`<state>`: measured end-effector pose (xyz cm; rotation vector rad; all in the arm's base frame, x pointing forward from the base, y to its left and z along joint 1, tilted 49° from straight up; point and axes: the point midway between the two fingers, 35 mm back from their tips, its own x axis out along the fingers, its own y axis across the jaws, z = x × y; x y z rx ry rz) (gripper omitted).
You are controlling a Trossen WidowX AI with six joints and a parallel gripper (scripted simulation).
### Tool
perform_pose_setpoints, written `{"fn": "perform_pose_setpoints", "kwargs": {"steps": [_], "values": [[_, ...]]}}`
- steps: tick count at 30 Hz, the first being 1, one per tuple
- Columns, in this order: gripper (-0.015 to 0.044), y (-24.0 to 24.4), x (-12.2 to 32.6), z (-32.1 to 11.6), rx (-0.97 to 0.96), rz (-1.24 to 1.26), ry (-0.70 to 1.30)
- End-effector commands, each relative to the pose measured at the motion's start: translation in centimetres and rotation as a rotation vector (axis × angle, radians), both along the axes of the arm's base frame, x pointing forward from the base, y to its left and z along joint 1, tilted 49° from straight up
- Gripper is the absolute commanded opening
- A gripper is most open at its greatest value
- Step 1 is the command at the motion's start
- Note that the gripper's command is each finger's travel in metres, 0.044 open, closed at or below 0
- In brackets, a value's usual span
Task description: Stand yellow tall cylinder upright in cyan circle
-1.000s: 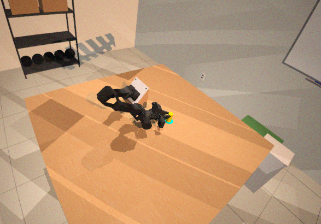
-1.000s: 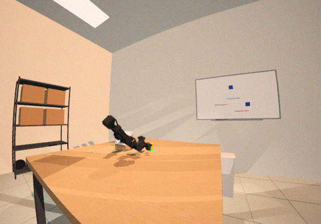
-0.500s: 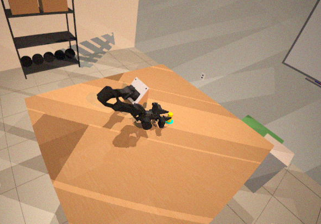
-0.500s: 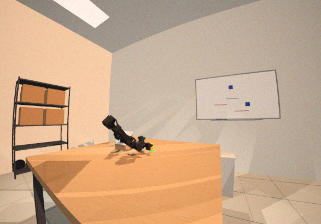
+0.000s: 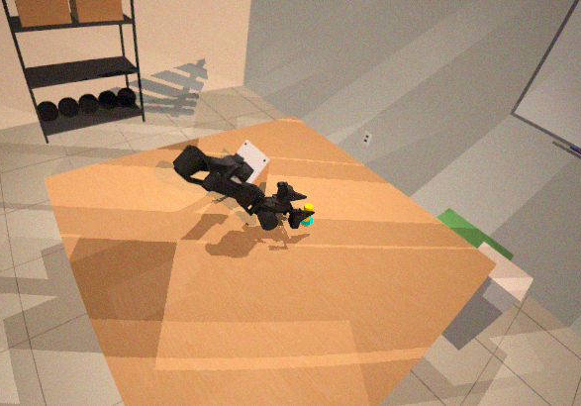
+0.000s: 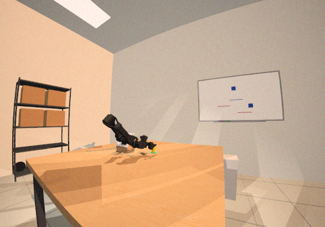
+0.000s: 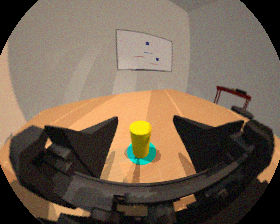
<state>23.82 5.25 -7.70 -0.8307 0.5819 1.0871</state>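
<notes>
The yellow tall cylinder [image 5: 308,206] [image 6: 154,149] [image 7: 140,139] stands upright on the cyan circle [image 5: 307,222] [image 6: 151,152] [image 7: 134,153]. In the wrist view cyan shows on both sides of its base and in front of it. My gripper [image 5: 310,205] [image 7: 146,118] is open, its fingers wide apart, with one finger to each side of the cylinder and a gap on both sides. In the top view the nearer finger hides part of the cylinder's middle. In the exterior view the fingers overlap the cylinder's top.
The wooden table [image 5: 262,297] [image 6: 146,188] [image 7: 91,112] carries the arm, whose pale base plate [image 5: 253,157] is behind the gripper. A shelf rack [image 5: 79,71] [image 6: 41,106], a whiteboard [image 6: 241,94] [image 7: 136,42] and a grey bin [image 6: 230,180] stand beyond the table.
</notes>
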Motion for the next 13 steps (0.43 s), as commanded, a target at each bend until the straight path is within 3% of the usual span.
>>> {"fn": "perform_pose_setpoints", "kwargs": {"steps": [1,13], "values": [[0.04,1.4,-0.2,1.1,-0.003,0.002,0.003],[0.04,5.3,-0.5,3.8,0.006,-0.005,0.016]]}}
